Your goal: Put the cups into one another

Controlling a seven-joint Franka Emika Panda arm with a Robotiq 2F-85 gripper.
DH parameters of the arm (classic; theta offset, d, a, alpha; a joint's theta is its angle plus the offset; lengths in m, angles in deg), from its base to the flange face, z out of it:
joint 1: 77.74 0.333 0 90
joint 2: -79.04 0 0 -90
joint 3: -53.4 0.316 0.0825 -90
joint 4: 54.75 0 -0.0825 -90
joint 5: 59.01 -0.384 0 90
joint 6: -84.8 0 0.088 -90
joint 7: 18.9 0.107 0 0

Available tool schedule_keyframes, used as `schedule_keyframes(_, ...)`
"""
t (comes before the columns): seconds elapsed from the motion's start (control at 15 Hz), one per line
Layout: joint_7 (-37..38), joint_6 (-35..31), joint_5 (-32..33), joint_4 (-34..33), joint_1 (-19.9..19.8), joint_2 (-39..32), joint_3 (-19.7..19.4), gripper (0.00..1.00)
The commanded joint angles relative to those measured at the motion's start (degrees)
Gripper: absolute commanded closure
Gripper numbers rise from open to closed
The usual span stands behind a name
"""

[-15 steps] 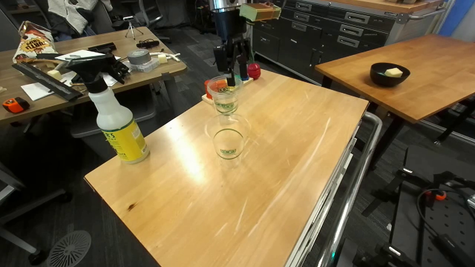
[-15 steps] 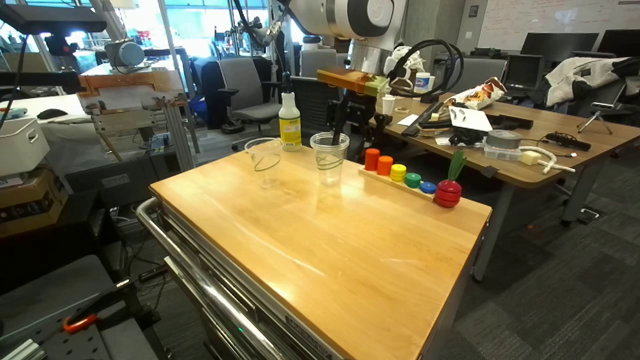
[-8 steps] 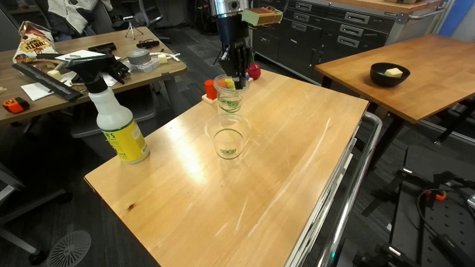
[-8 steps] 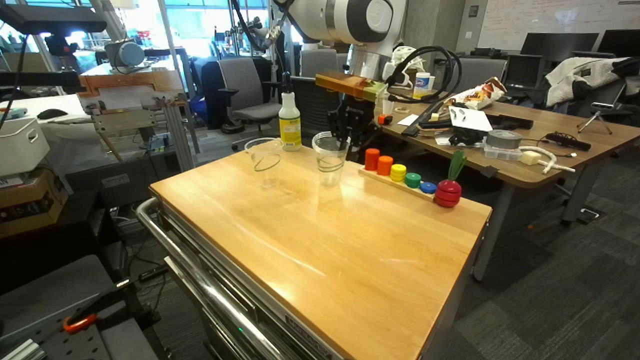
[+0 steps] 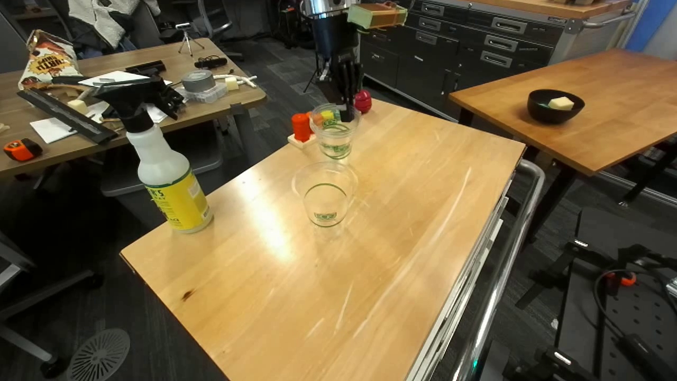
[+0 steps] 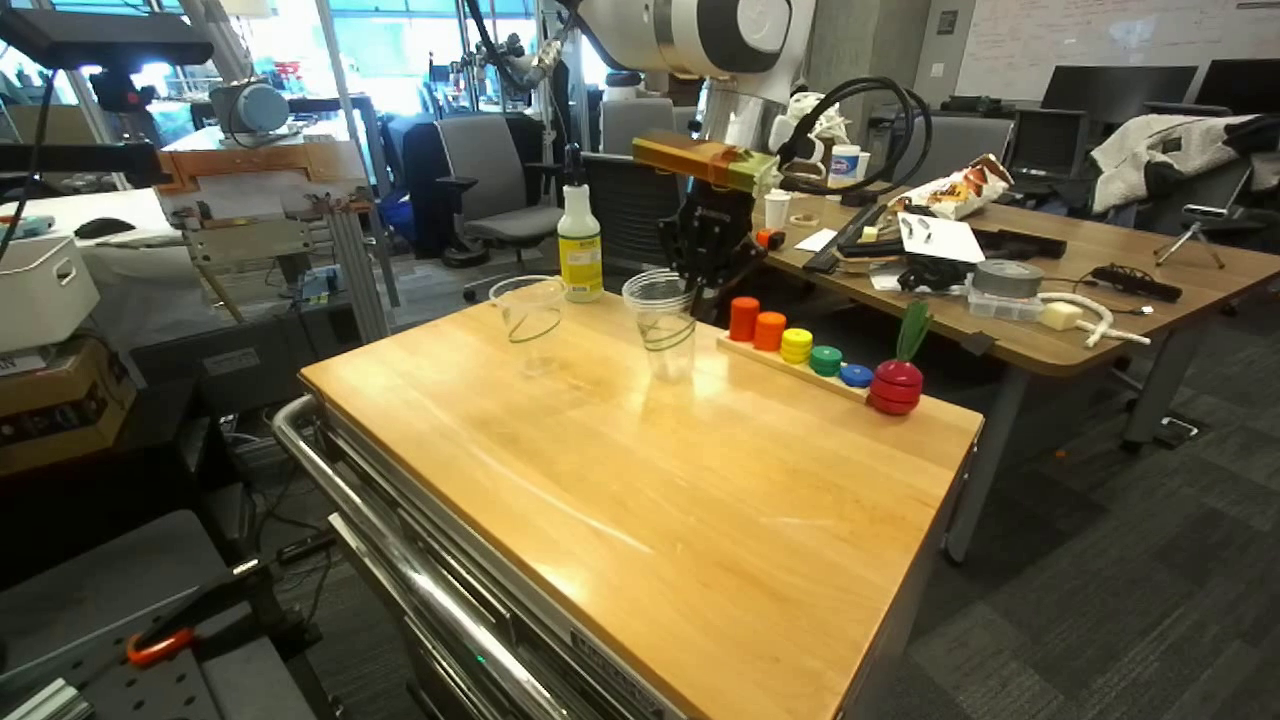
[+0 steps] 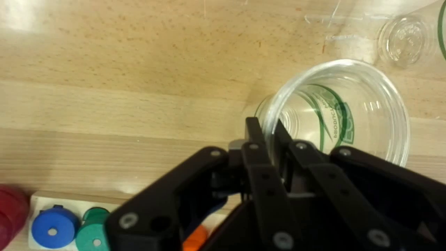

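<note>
A stack of clear cups (image 5: 338, 150), nested so that several rim lines show, stands upright or nearly so near the toys. Its rim passes between the fingertips of my gripper (image 7: 266, 127), which is shut on the near wall: one finger (image 7: 253, 126) is outside the cups, the opposite one inside. In both exterior views the gripper (image 6: 697, 288) hangs over the side of the stack (image 6: 665, 340) that faces the toys. Whether the stack's base touches the table cannot be told. A single clear cup (image 5: 326, 216) stands upright apart from it; part of this cup (image 7: 406, 41) shows top right in the wrist view.
A row of coloured wooden toys (image 6: 796, 346) on a board lies close to the stack, with a red beet toy (image 6: 896, 386) at its end. A white-and-yellow spray bottle (image 5: 180, 196) stands by the table's edge. A black bowl (image 5: 545, 111) sits on another table.
The jaws have closed from wide onto the cup rim. The stack has shifted slightly to the right in the first exterior view along with the gripper. The single cup has stayed put.
</note>
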Motion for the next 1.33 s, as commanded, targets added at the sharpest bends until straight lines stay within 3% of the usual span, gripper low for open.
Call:
schedule_keyframes(0.0, 2.50, 6.62, 2.31, -0.19, 0.23, 3.29, -1.28, 0.91)
schedule_keyframes(0.67, -0.18, 32.77, 0.30, -7.14, 0.20, 9.63, 0.73, 0.94)
schedule_keyframes(1.27, -0.92, 29.71, -10.39, -6.35, 1.68, 10.75, 4.75, 0.97)
